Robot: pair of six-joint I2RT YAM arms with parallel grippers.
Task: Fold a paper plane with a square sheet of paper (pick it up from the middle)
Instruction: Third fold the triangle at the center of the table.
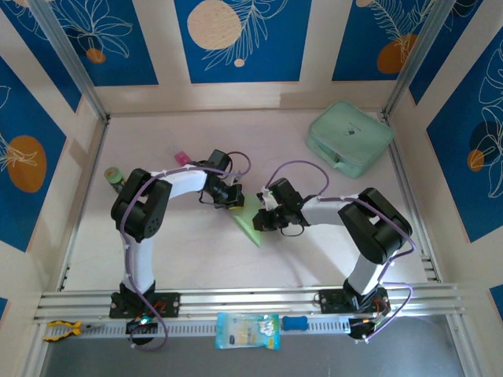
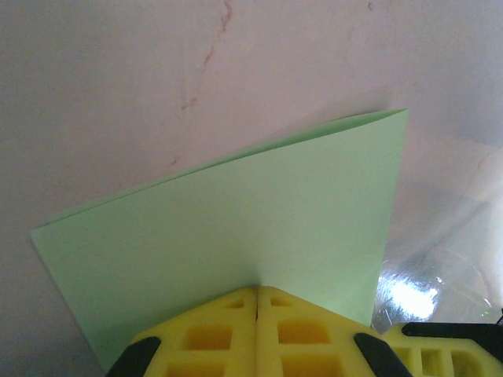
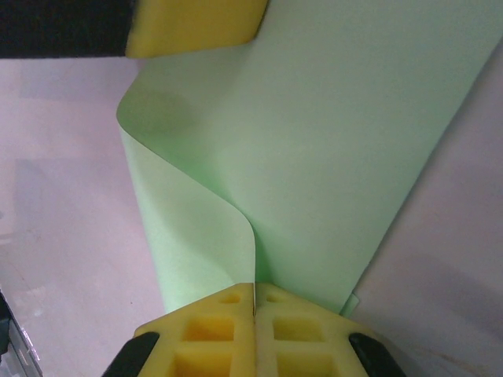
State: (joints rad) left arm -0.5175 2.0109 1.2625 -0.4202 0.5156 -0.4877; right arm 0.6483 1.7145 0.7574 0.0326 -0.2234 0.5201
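Mint case (image 1: 350,138) at far right of table (image 1: 196,251). Small pink item (image 1: 182,159) left of centre. Blue packet (image 1: 247,331) on near rail (image 1: 236,302), yellow tool (image 1: 61,330) at its left end.

The table (image 1: 196,263) is a pale, pinkish-white surface; close up (image 2: 118,78) it shows thin reddish veins like hairline cracks. A mint-green zip case (image 1: 350,137) lies flat in its far right corner. Well to the left of the case and a little nearer sits a small pink object (image 1: 182,159). Further left of the case still, by the table's edge, is a small green thing (image 1: 115,176) (too small to make out). Aluminium rails (image 1: 251,300) run along the near edge, well away from the case. Just past them lie a blue-and-white packet (image 1: 247,331), a small blue object (image 1: 295,323) beside it on the case's side, and a yellow-handled tool (image 1: 61,331) farthest from the case.
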